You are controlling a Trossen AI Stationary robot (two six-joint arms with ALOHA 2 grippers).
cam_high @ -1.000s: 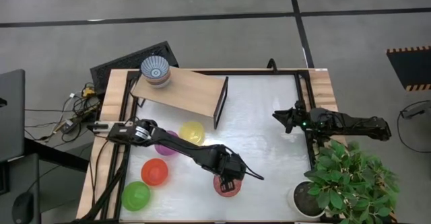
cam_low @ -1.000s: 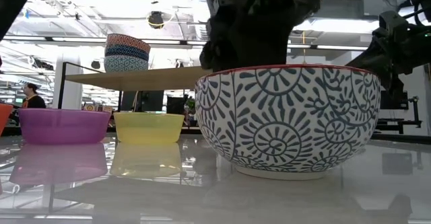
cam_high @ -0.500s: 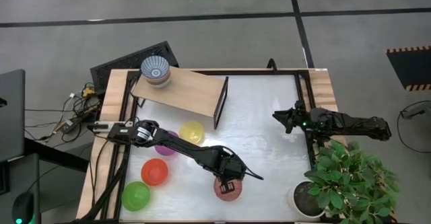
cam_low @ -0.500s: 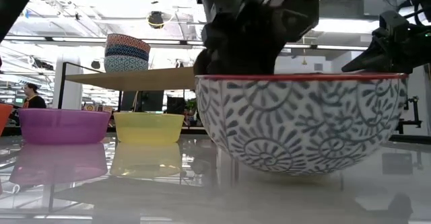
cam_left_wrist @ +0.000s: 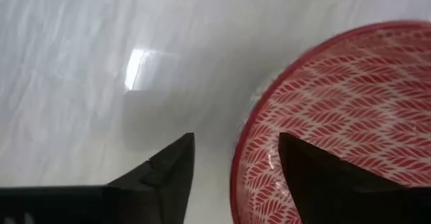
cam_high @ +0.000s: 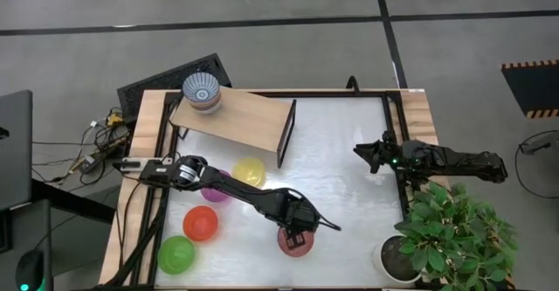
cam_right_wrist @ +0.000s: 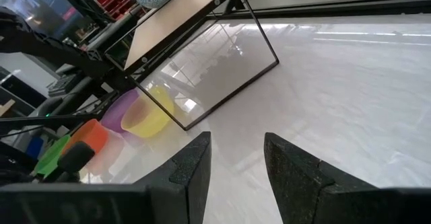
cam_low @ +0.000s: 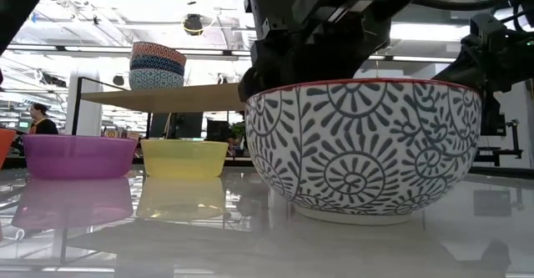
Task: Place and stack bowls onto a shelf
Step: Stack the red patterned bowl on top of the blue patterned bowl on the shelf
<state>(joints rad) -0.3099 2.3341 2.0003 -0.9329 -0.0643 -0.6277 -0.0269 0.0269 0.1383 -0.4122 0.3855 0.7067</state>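
The patterned bowl (cam_high: 295, 243), red leaf pattern inside (cam_left_wrist: 350, 103) and grey-blue swirls outside (cam_low: 363, 149), stands on its foot on the table near the front middle. My left gripper (cam_left_wrist: 236, 140) points down over its rim, open, with one finger inside the bowl and one outside. A stack of patterned bowls (cam_high: 202, 92) sits on the far left end of the shelf (cam_high: 249, 116). The purple (cam_high: 212, 190), yellow (cam_high: 250, 170), red (cam_high: 200, 224) and green (cam_high: 175, 254) bowls stand on the table at the left. My right gripper (cam_right_wrist: 236, 157) waits open at the right edge (cam_high: 362, 151).
A potted plant (cam_high: 445, 230) fills the near right corner. The shelf's dark end panel (cam_high: 286, 134) stands toward the table's middle. Bare tabletop (cam_high: 349, 195) lies between the shelf, the patterned bowl and the right arm. A person (cam_low: 37, 119) shows far off in the room.
Half a second ago the patterned bowl was tipped under my left gripper. Now it stands level on the table again, in nearly the same place.
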